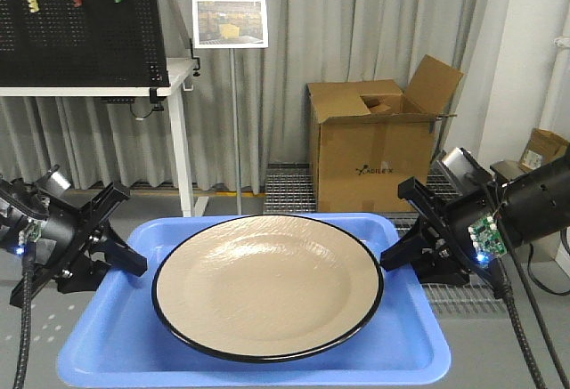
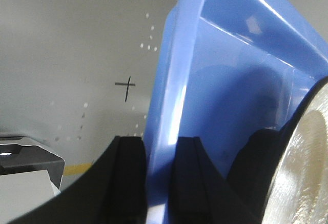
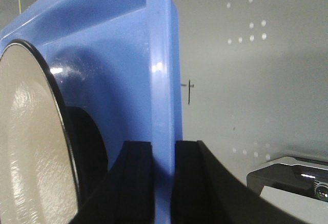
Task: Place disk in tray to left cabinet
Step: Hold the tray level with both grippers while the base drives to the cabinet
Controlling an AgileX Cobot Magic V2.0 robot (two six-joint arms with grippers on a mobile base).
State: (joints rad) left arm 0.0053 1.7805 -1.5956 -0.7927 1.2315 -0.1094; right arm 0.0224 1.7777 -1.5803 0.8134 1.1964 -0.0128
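**Two Arms, One Tray**

Both short ends of the blue tray (image 1: pixel 107 353) are clamped: the left fingers (image 2: pixel 129 178) pinch one rim, the right fingers (image 3: pixel 134 183) the opposite rim, a balanced hold that should prevent tipping. The disk (image 1: pixel 267 287) lies flat inside, nearly filling the tray, so any tilt could slide it. The left cabinet is not in view; delivery looks yet to come.
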